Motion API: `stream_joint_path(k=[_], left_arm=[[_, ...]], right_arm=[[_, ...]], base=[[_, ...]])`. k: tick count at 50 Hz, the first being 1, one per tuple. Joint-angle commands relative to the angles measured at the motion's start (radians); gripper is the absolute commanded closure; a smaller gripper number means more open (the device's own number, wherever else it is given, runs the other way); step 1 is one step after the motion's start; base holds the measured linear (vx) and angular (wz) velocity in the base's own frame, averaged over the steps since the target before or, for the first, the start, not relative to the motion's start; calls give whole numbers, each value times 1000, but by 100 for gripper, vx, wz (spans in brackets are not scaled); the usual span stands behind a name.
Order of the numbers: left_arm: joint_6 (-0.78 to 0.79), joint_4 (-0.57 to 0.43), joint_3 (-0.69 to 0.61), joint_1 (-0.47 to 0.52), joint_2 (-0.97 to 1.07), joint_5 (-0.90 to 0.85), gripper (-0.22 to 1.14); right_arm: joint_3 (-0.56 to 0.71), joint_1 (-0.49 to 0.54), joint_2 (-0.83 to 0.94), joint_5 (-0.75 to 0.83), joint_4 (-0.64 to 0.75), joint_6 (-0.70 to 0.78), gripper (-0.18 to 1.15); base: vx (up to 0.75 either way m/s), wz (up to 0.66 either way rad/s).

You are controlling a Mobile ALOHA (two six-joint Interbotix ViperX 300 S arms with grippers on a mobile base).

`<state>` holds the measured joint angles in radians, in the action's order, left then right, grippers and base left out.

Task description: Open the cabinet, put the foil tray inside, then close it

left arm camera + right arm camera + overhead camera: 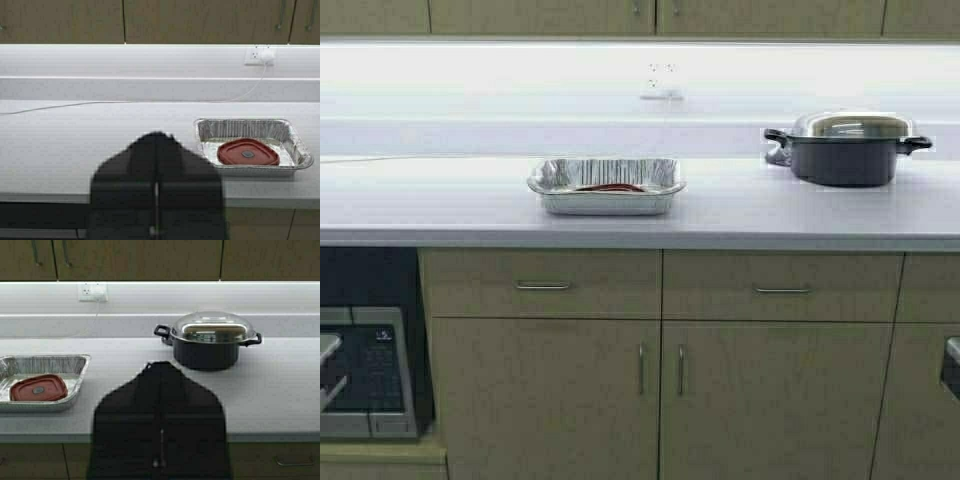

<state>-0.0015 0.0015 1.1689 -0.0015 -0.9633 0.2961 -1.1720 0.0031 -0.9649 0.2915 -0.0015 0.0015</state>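
We see the right gripper (pixel 160 390) with jaws pressed together, low before the counter (pixel 280 395). The foil tray (pixel 42 385) holds a flat red piece (pixel 38 388). A dark lidded pot (pixel 209 342) stands apart, cabinet (pixel 140 260) doors closed above.

A dark pot (pixel 845 160) with a domed steel lid (pixel 850 125) stands on the white countertop (pixel 440 205); a wall socket (pixel 661 80) sits behind.
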Motion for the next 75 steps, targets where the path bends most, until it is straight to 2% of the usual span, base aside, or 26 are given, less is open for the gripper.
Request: stream_joint_path(k=[1, 4, 12, 28, 75], left_arm=[[2, 11, 21, -9, -5, 28, 90], [3, 17, 20, -9, -5, 37, 85], [6, 23, 28, -9, -2, 40, 89], [6, 23, 29, -9, 9, 52, 89], [-21, 23, 55, -9, -11, 52, 89]], right_arm=[[5, 0, 11, 3, 3, 8, 94], [5, 0, 18, 3, 3, 11, 88], [2, 0, 34, 3, 2, 12, 91], [0, 0, 35, 0, -2, 54, 90], [-6, 2, 35, -11, -58, 55, 90]], base=[[3, 0], [5, 0], [9, 2], [16, 0], [29, -1]])
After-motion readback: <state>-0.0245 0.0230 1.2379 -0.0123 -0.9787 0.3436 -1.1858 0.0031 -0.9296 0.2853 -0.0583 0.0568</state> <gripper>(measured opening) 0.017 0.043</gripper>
